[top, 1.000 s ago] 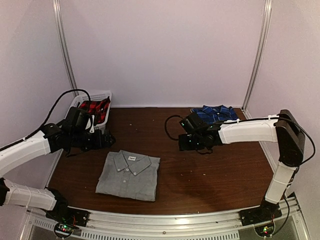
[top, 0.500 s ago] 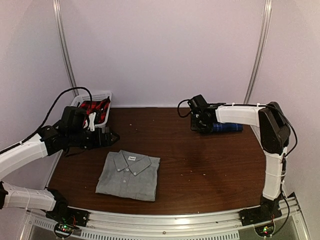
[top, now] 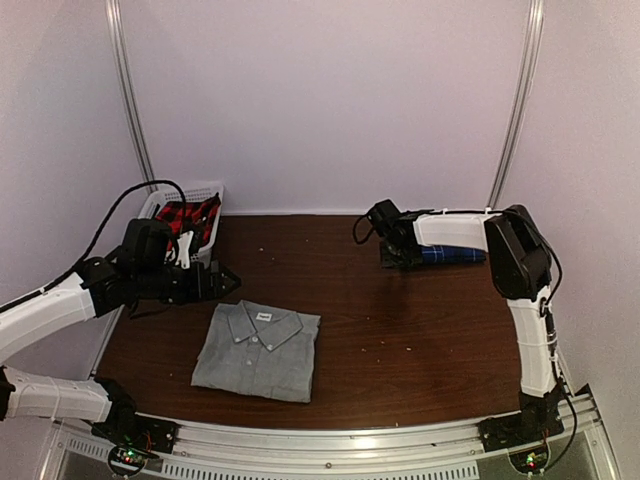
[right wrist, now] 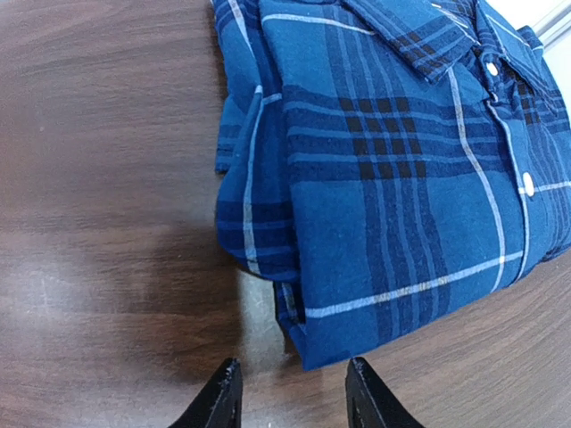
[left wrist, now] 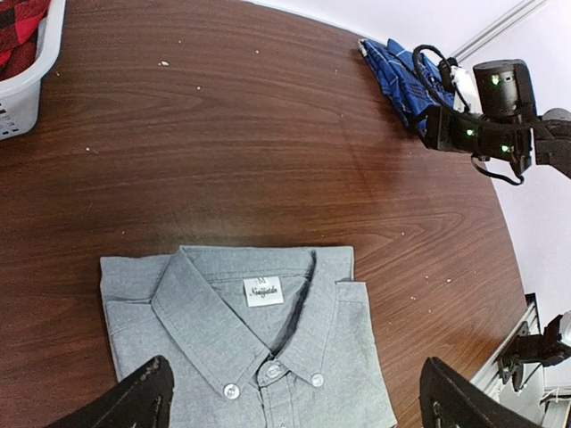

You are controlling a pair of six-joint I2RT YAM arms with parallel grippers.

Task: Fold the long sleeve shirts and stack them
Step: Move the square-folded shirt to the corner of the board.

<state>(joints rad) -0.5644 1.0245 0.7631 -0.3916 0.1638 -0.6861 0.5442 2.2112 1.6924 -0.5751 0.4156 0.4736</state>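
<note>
One end effector (right wrist: 290, 388), right, nearer plaid shirt (right wrist: 393, 178)

The right gripper (top: 388, 250) swings from the middle of the table (top: 400, 340) toward the back, right of centre, jaws narrowing, beside the blue plaid shirt (top: 455, 254). The left gripper (top: 215, 282) edges slightly right.

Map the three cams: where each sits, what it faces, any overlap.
Top external: above and behind both arms, looking down at the table; both show.
Left wrist: on the left arm, looking down at the grey shirt; left pincer tips at bottom.
Right wrist: low over the table, facing the plaid shirt; right pincer tips at bottom.
Shared: top and left wrist both see both shirts and the basket.
</note>
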